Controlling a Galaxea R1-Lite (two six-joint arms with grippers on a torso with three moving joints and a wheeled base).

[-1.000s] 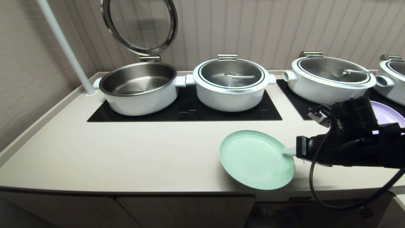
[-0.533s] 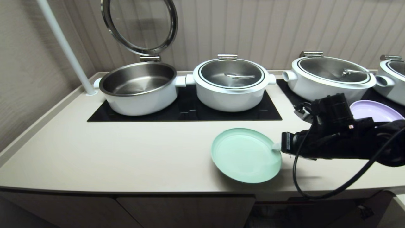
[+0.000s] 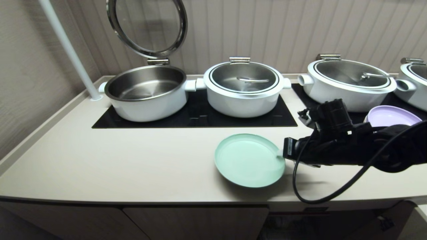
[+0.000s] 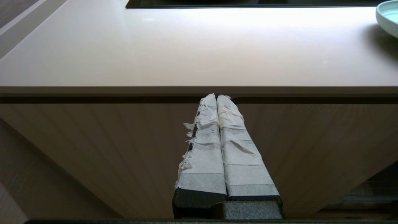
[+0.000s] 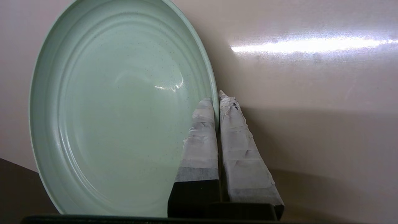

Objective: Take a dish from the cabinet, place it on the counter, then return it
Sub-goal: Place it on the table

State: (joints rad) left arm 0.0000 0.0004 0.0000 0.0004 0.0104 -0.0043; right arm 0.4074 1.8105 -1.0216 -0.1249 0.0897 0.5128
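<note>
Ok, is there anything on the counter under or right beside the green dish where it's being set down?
Nothing visible. The right gripper is shut on the dish's rim, and the counter around it is bare. The lilac plate and the pots sit well clear.

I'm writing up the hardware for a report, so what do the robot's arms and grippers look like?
The right arm is black and boxy, with a loose black cable looping below it. Both the right gripper and the left gripper have two long tapering fingers on black bases, wrapped in wrinkled, fraying white tape.
</note>
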